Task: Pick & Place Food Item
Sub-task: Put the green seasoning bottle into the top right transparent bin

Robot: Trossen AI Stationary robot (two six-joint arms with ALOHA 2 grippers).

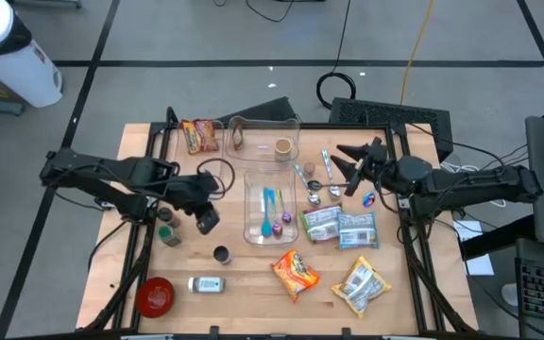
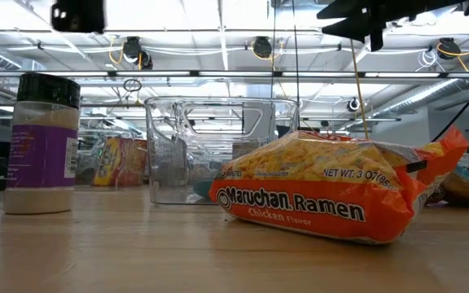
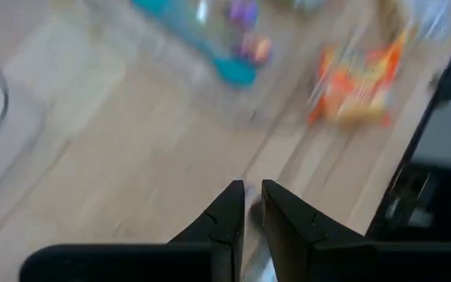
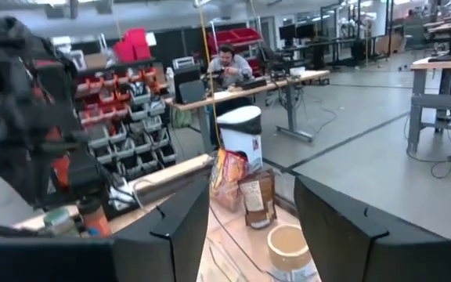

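Note:
An orange ramen packet (image 1: 295,272) lies flat on the wooden table toward the near edge. It also shows in the low view (image 2: 332,195) and, blurred, in the left wrist view (image 3: 362,78). My left gripper (image 1: 210,223) hangs above the table left of a clear tub (image 1: 270,203). Its fingers (image 3: 233,211) are slightly open and hold nothing. My right gripper (image 1: 346,165) is raised over the far right part of the table. It is open and empty, and its fingers (image 4: 178,227) stand partly apart.
Two green-white packets (image 1: 338,227) and a yellow bag (image 1: 362,286) lie right of the tub. Spoons (image 1: 314,179), a second clear tub (image 1: 263,140), a paper cup (image 4: 292,251) and a red bag (image 1: 199,135) are at the far side. Jars (image 1: 168,231), a lying shaker (image 1: 206,284) and a red bowl (image 1: 155,296) stand near left.

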